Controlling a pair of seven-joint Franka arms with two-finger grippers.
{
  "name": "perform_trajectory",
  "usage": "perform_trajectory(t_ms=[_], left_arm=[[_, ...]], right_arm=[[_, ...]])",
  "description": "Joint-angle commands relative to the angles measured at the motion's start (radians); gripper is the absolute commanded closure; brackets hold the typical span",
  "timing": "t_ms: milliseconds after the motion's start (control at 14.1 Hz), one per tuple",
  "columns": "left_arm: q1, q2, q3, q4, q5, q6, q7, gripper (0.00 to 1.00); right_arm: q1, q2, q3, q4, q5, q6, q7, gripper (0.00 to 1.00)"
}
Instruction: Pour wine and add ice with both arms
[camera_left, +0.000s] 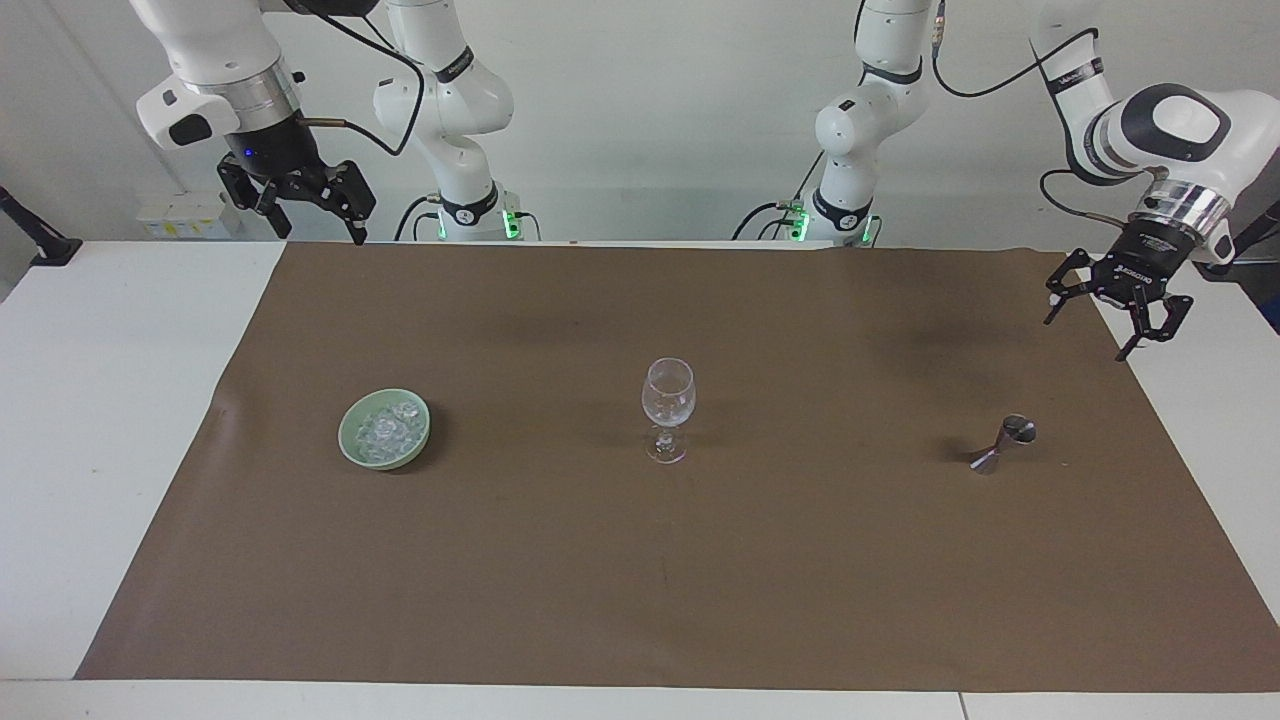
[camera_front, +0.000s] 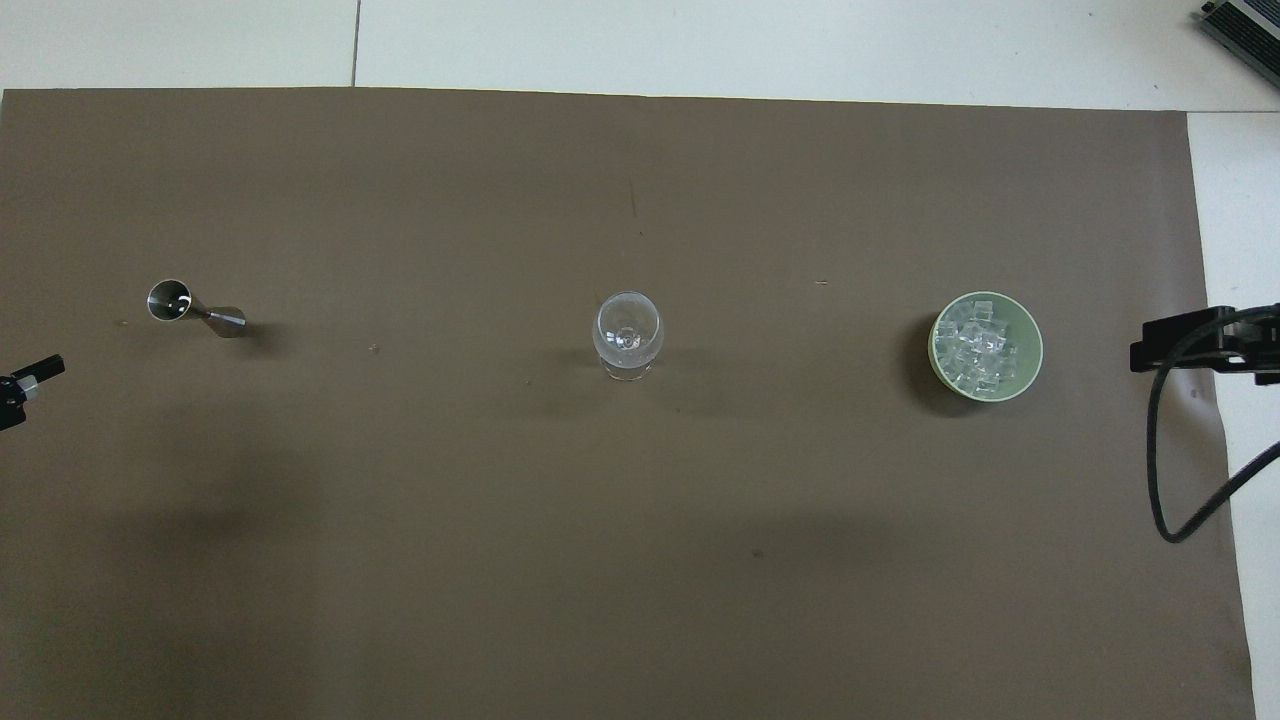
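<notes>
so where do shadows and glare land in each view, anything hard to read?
Facing view: soft shadows lie beside the wine glass, the green bowl and the jigger; the glass reads faint against the brown mat. Overhead view: broad dim arm shadows darken the mat near the robots; a bright glint sits in the jigger's cup; the ice still reads as separate cubes.
</notes>
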Motion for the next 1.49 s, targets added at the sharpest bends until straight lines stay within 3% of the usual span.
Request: perform_trajectory(t_ms=[0,427,924,1422], left_arm=[[0.023,-0.005,-0.011,-0.062,-0.083,0.024,0.079,0.0],[0.042,0.039,-0.011,-0.12,-0.194,0.034,0.234,0.0],[0.082,0.2,-0.012,-0.13,-0.35,0.027,0.453,0.0],[0.059,0.288,-0.012,-0.127,-0.487,0.036,0.579,0.0]], right_arm=[[-0.004,-0.023,0.003,-0.027,0.014,0.012,0.003,0.0],[-0.004,-0.023,0.003,-0.027,0.014,0.012,0.003,0.0],[-0.004,-0.022,0.003,-0.027,0.014,0.012,0.003,0.0],[-0.004,-0.022,0.003,-0.027,0.014,0.012,0.003,0.0]])
